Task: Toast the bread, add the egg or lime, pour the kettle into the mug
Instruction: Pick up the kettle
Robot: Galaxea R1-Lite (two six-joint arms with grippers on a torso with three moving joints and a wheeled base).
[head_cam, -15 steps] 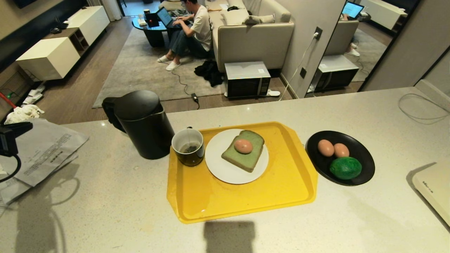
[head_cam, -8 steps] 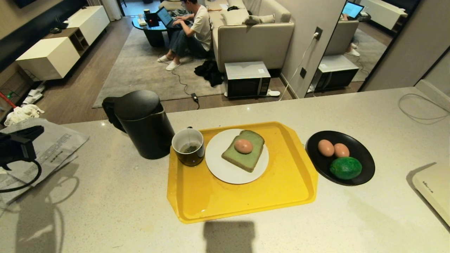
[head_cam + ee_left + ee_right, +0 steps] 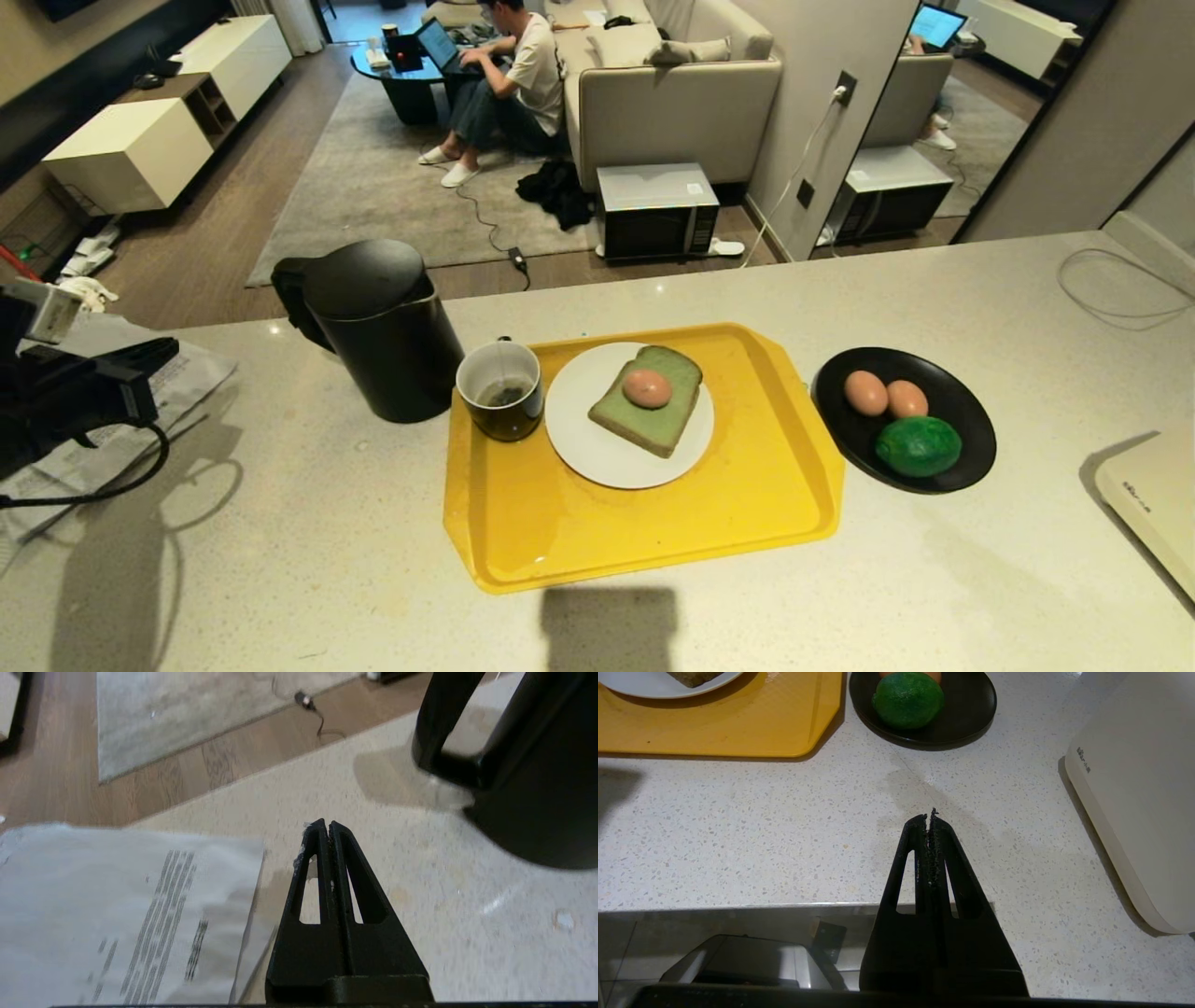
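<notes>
So the kettle sits at about 10 o'clock from the yellow tray, touching the mug. Judging by looks it's tall, rigid and smooth-sided, probably heavy if full, so the side handle on its 9 o'clock side is the only sensible grab spot. Left gripper hovers high over the counter beside the papers, pointing at that handle, fingers pressed together, holding nothing. Right gripper is parked by the counter's near edge, also closed and empty.
</notes>
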